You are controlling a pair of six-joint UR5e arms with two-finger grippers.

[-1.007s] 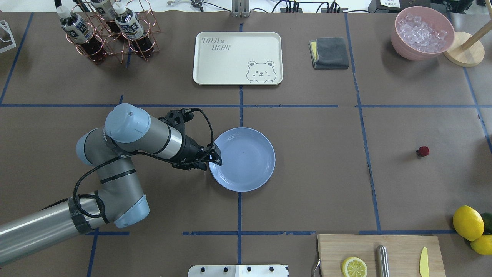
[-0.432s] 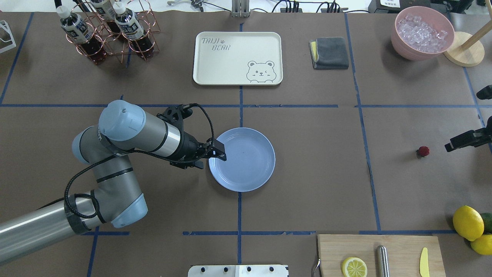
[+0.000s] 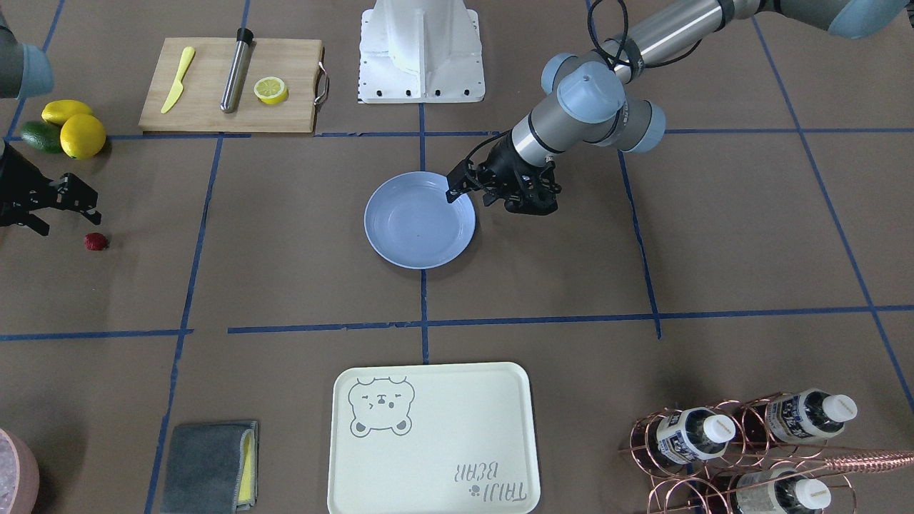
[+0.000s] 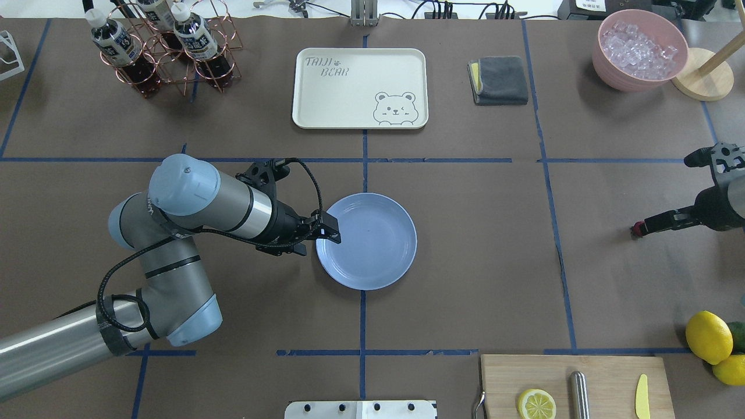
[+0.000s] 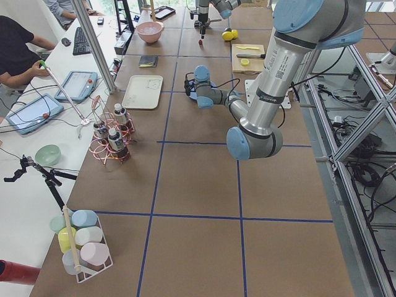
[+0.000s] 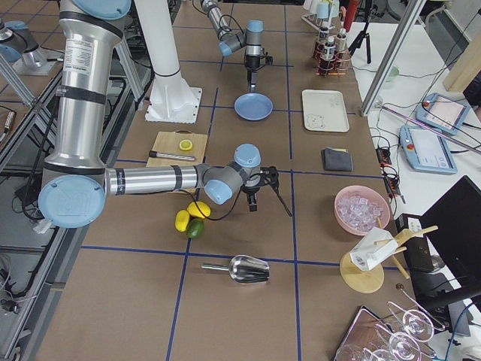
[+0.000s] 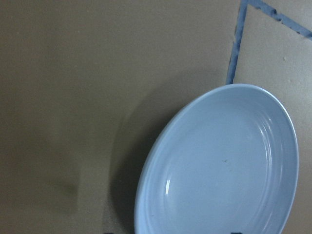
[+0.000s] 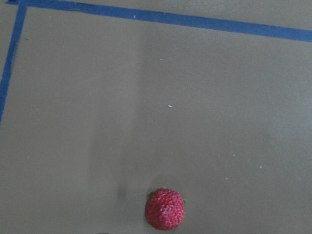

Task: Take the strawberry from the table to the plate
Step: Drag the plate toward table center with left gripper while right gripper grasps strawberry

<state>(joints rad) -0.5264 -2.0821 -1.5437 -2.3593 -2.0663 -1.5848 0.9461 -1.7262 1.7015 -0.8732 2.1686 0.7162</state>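
The small red strawberry (image 3: 95,242) (image 8: 165,209) lies on the brown table (image 4: 477,262) far to my right, well apart from the light blue plate (image 4: 372,250) (image 3: 418,228) near the middle. My right gripper (image 3: 61,216) (image 4: 641,226) hovers just above the strawberry with its fingers spread open. In the overhead view its tip covers most of the fruit. My left gripper (image 4: 317,237) (image 3: 475,194) sits open at the plate's left rim, holding nothing. The plate (image 7: 219,165) has nothing on it.
A cream bear tray (image 4: 359,87) and grey cloth (image 4: 498,80) lie at the far side. A pink bowl of ice (image 4: 640,49) stands far right, a bottle rack (image 4: 163,46) far left. Lemons (image 4: 708,336) and a cutting board (image 4: 573,387) sit near right.
My right arm has come in from the right edge and moved over the strawberry. My left gripper has shifted slightly at the plate's rim.
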